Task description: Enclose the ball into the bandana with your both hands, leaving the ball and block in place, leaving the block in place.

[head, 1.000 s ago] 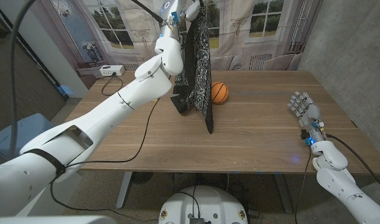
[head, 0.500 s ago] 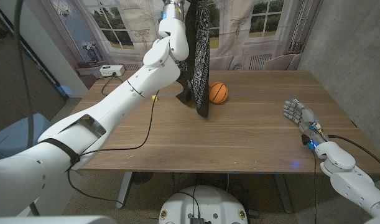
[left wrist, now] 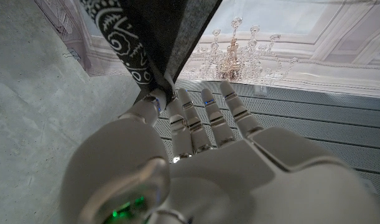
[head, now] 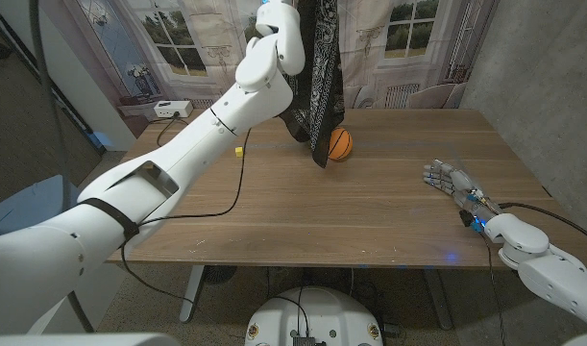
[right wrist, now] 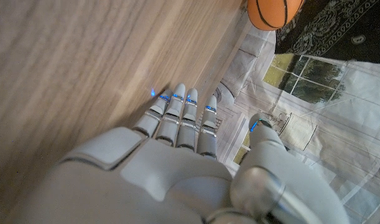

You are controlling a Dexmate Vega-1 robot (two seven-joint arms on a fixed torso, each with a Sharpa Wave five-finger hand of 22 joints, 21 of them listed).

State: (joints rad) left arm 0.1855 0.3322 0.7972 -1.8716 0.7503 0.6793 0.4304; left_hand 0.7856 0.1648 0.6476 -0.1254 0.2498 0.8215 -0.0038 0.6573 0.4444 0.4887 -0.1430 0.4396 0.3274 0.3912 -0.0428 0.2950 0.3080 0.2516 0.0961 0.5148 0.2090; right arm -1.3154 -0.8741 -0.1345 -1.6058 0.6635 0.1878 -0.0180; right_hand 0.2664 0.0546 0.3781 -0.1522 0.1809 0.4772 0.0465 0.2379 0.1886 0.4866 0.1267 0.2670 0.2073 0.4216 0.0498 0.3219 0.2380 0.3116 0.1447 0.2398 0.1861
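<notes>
1. Window-print backdrop (head: 178,43) hangs behind your wooden bench (head: 303,202), with a grey wall to the robot's right.
2. Your left hand (head: 274,12) is raised high above the far side of the bench; since a second ago it has climbed toward the top edge of the head view and moved a little to the robot's right.
3. In the left wrist view, the fingers (left wrist: 177,109) of that hand pinch the black patterned bandana (head: 320,82) between thumb and a finger, the rest spread loosely.
4. The bandana hangs down in a long drape; its lowest tip is now just beside the ball (head: 340,143), overlapping its left edge in the head view, where earlier it trailed nearer you on the bench.
5. The orange ball sits on the bench in the same spot as before.
6. A small yellow block (head: 238,150) lies on the bench to the ball's left, well apart from it.
7. Your right hand (head: 454,180) hovers low over the bench's right side, fingers (right wrist: 183,115) released and straight, holding nothing; it has shifted toward the middle and tilted lower since the earlier frame.
</notes>
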